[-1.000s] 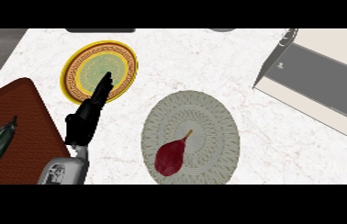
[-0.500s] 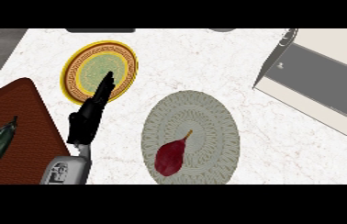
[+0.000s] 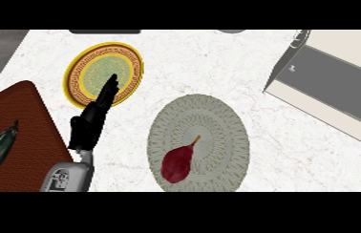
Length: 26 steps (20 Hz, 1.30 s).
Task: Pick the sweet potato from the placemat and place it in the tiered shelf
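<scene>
Left robot hand (image 3: pixel 90 124) is black and comes in from the lower left on a grey forearm (image 3: pixel 69 178). Its fingers are straight and close together and hold nothing. The fingertips (image 3: pixel 111 80) lie over the centre of a plate (image 3: pixel 121 59), but I cannot tell whether they touch it. The plate is round, with a yellow rim, a patterned brown band and a pale green centre.

The sweet potato (image 3: pixel 177 163) is dark red and drop-shaped with a thin pointed end. It lies on the lower left part of the placemat (image 3: pixel 215 117), which is round, grey and woven in rings. The bench (image 3: pixel 211 60) is white with faint marble veins.

The tiered shelf (image 3: pixel 317 77) is a pale box with a grey inside, cut off by the right edge. At the left, a brown mat (image 3: pixel 32 115) is partly out of view, and a dark green thing (image 3: pixel 7 142) on it is too cut off to name.
</scene>
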### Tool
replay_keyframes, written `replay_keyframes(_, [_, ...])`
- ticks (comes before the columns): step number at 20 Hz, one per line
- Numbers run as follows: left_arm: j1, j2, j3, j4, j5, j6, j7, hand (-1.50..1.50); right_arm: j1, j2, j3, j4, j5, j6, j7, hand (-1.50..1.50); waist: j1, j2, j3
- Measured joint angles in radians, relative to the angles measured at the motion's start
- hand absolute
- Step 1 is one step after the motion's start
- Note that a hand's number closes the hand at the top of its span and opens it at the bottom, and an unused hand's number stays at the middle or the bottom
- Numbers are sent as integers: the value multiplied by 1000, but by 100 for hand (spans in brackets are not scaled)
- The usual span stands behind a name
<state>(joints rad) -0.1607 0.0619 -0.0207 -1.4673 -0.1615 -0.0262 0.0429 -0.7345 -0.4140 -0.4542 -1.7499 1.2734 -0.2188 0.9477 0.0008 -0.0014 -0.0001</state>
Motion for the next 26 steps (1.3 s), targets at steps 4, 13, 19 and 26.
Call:
replay_keyframes(4, [10,-1,-2,-6,-1,-1,-2,0,-52,-25,-44,-43,-18,-33,15,-150,1,-1,0])
replay_keyframes(13, [8,9,20,3,4,3,-6,0,-88,-121,-213,-284,-55,126,115,-150,-24,-8,-1])
replay_keyframes(19, [26,24,39,-3,12,2,-5,0,-22,-141,-384,-463,-172,370,140,-150,-55,-20,-1])
replay_keyframes(26, [62,30,55,-11,16,9,-15,0,55,-147,-600,-571,-307,597,86,-150,-86,-31,0])
